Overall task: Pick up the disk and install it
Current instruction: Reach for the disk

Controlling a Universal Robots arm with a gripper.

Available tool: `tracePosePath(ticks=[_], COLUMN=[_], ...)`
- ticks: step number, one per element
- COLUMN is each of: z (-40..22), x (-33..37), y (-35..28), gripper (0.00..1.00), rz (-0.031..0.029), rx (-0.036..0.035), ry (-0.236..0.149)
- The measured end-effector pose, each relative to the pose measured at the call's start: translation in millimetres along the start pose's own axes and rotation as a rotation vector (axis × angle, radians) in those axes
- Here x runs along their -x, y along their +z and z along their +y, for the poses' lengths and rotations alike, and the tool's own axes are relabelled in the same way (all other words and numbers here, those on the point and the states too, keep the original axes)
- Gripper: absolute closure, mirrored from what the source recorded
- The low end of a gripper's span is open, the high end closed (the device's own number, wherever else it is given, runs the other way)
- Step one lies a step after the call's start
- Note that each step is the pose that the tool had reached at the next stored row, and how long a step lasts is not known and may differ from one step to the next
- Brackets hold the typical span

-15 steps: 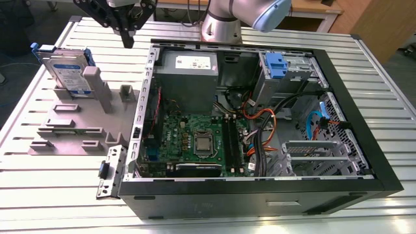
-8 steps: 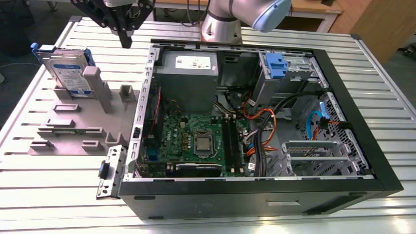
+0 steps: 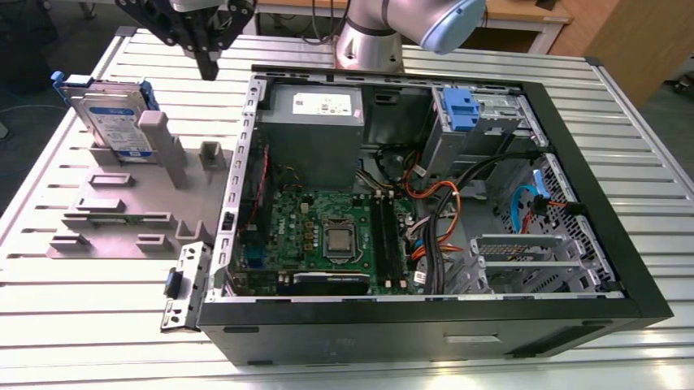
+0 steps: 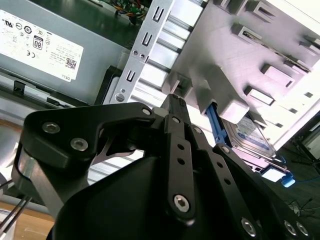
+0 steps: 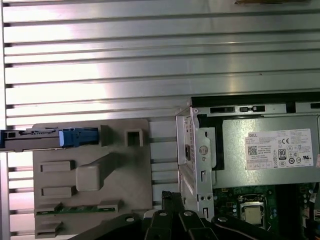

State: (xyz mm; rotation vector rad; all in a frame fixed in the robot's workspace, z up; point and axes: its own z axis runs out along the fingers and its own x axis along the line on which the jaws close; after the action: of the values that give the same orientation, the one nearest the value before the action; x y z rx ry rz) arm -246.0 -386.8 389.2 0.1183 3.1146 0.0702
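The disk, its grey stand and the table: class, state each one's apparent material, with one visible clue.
The disk: seemingly silvery metal, with a glossy blue plastic frame. The grey stand: probably matte plastic, uniformly dull and blocky. The table: likely aluminium, bright ribbed slats that reflect light.

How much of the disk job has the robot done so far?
Nothing looks done yet. The disk stands in its grey holder, outside the open computer case. The gripper hangs above the table between them, fingers shut and empty. Picking up and installing are both left.
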Motion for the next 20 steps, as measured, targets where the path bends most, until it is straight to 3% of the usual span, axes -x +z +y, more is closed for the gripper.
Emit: tracePosePath(ticks=[20], z=[-0.3], x=[-15.1], y=[0.1], gripper=[0.89], rz=[0.0], rx=[0.0001], ry=[0.0])
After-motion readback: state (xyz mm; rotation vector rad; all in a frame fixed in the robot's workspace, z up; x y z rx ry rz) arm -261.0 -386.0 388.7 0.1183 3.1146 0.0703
